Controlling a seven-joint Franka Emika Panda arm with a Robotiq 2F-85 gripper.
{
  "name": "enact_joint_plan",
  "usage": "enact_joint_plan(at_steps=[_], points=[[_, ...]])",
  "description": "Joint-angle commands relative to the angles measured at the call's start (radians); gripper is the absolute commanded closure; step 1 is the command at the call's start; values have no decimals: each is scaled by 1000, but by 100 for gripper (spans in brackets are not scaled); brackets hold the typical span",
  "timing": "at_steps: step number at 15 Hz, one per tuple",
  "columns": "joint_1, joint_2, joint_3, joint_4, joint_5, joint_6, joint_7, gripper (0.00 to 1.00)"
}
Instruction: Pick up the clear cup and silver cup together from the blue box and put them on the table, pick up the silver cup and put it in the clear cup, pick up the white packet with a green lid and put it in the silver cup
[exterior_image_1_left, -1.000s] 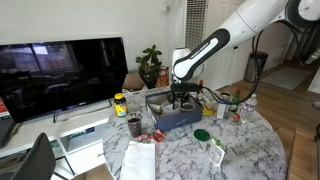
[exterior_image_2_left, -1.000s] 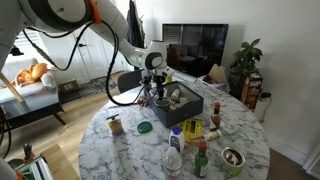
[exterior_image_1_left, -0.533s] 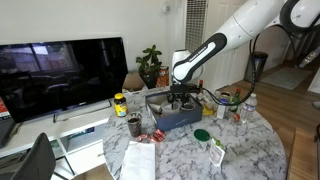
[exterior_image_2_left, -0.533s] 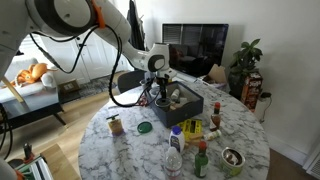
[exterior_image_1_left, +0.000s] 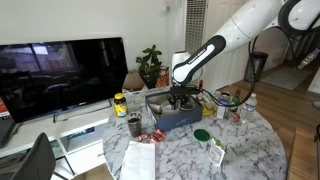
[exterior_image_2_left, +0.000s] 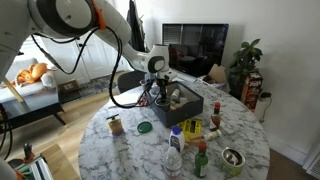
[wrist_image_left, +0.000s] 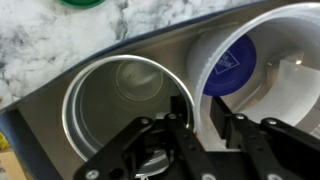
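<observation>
In the wrist view the silver cup (wrist_image_left: 120, 100) and the clear cup (wrist_image_left: 250, 60) stand side by side in the blue box (wrist_image_left: 25, 135). My gripper (wrist_image_left: 197, 112) has one finger inside each cup and is closing on their two touching walls. In both exterior views the gripper (exterior_image_1_left: 180, 97) (exterior_image_2_left: 163, 92) reaches down into the blue box (exterior_image_1_left: 182, 119) (exterior_image_2_left: 191, 108) on the marble table (exterior_image_1_left: 240, 150). The white packet with a green lid (exterior_image_1_left: 216, 150) lies on the table, away from the box; it also shows in an exterior view (exterior_image_2_left: 115, 125).
A flat green disc (exterior_image_1_left: 202, 134) (exterior_image_2_left: 143, 127) lies near the box. A dark tumbler (exterior_image_1_left: 134, 126) and white papers (exterior_image_1_left: 140, 160) sit at one side. Bottles (exterior_image_2_left: 175, 150), jars and a metal bowl (exterior_image_2_left: 232, 158) crowd another part of the table.
</observation>
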Motion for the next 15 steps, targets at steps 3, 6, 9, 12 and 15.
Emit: enact_joint_plan(at_steps=[3, 6, 9, 12, 15], points=[[33, 1, -32, 1, -24, -5, 31, 100], [43, -41, -45, -17, -40, -20, 35, 98], [56, -99, -62, -44, -72, -43, 32, 98], [72, -176, -80, -64, -114, -94, 61, 98], [80, -275, -74, -89, -166, -162, 73, 98]])
